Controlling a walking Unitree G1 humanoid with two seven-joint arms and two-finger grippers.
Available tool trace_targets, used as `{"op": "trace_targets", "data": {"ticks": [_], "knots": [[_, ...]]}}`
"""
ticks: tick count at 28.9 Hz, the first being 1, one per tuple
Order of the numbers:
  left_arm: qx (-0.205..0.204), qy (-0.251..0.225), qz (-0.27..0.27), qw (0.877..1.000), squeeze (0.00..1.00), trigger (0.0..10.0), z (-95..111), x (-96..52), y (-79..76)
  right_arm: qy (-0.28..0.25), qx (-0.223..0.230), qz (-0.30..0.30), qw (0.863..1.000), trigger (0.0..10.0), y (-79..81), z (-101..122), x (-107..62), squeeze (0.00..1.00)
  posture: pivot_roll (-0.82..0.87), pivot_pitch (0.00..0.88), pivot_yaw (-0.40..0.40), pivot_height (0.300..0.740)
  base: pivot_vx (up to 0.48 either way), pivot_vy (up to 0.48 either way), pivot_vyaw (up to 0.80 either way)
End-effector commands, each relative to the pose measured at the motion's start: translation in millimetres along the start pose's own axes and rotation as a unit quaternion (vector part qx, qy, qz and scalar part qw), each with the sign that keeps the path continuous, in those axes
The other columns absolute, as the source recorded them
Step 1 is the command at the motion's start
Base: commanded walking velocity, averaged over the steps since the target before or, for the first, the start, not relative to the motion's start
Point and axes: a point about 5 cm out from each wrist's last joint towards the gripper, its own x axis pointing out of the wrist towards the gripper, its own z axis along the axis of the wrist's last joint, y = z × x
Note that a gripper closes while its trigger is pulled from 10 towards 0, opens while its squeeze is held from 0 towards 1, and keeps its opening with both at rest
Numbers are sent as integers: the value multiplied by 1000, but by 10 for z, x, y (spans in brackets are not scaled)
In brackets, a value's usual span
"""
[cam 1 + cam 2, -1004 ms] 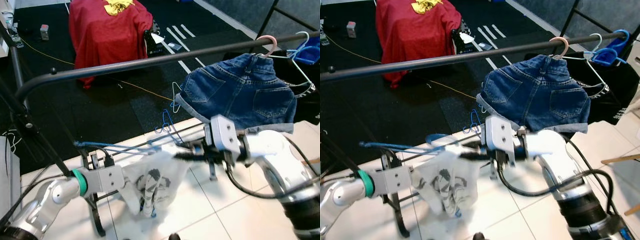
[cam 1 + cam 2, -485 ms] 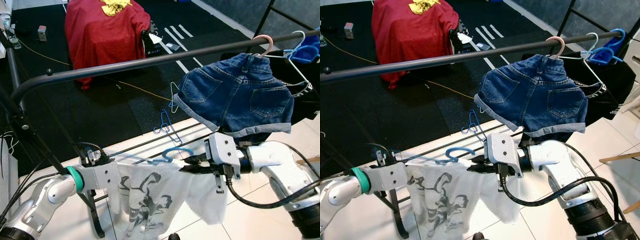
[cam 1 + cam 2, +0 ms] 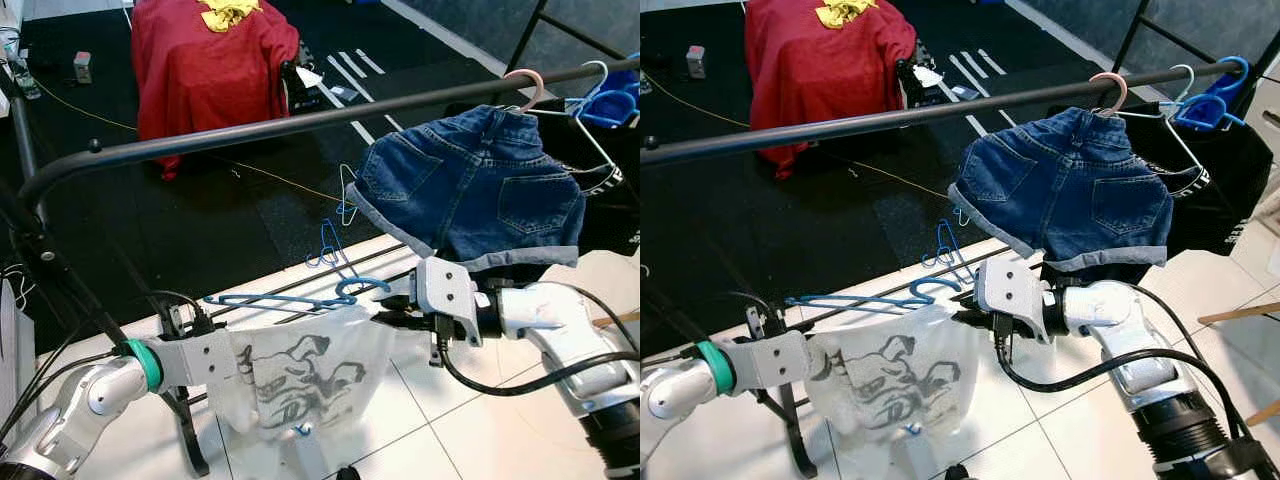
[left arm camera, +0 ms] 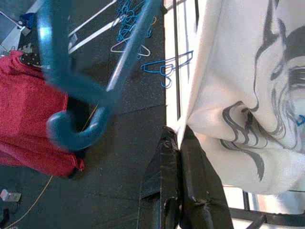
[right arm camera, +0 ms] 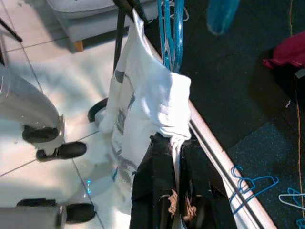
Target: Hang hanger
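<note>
both grippers, left [image 3: 232, 352] and right [image 3: 385, 312], pinched on the shirt [image 3: 300, 375], blue hanger [image 3: 290, 298] on it, well below the rail [image 3: 300, 125]. risk: hanger hook free, could slip out during the lift.

Two silver arms are showing: left arm [image 3: 95, 392] wearing a green ring, right arm [image 3: 560, 325] trailing black cables, both ending in grey blocks.

white printed shirt [image 3: 300, 375]: 1 | blue hangers [image 3: 290, 297]: several | denim shorts [image 3: 475, 195]: 1 | rail [image 3: 250, 130]: 1 | pincers: 2
</note>
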Motion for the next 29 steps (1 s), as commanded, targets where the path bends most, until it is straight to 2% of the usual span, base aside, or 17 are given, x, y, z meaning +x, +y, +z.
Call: {"op": "trace_targets", "data": {"ticks": [1,4,6,8,19,21,23,24,25,29], "knots": [[0,4,-5,1000,0,10000,-34,-50,-50,1,7,1,1000,0,16,-30,-85,0,-118,190,38,740,0,0,0],[0,5,-5,1000,0,10000,-43,-53,-53,-9,23,22,999,0,67,-14,-115,0,-119,189,39,740,0,0,0],[4,6,-5,1000,0,10000,-54,-45,-63,-27,44,59,997,0,165,37,-168,0,-127,187,39,740,0,0,0],[5,6,-6,1000,0,10000,-57,-40,-69,-28,45,67,996,0,188,46,-182,0,-127,187,39,740,0,0,0],[10,10,-12,1000,0,10000,-87,-64,-83,-25,28,36,999,0,138,58,-220,0,-127,194,46,740,0,0,0],[16,10,3,1000,0,10000,-80,-61,9,-27,28,40,998,0,160,52,-174,0,-124,193,47,740,0,0,0],[16,10,3,1000,0,10000,-80,-61,9,-27,28,40,998,0,160,52,-174,0,-124,193,47,740,0,0,0],[24,11,13,1000,0,10000,-80,-72,69,-25,30,48,998,0,193,35,-149,0,-116,202,43,740,0,0,0],[37,12,20,999,0,9647,-81,-107,127,-16,28,52,998,0,221,-2,-129,0,-110,204,43,740,0,0,0],[50,13,28,998,0,9529,-82,-208,184,-18,36,53,998,0,255,-29,-89,0,-99,204,46,740,0,0,0]]}}
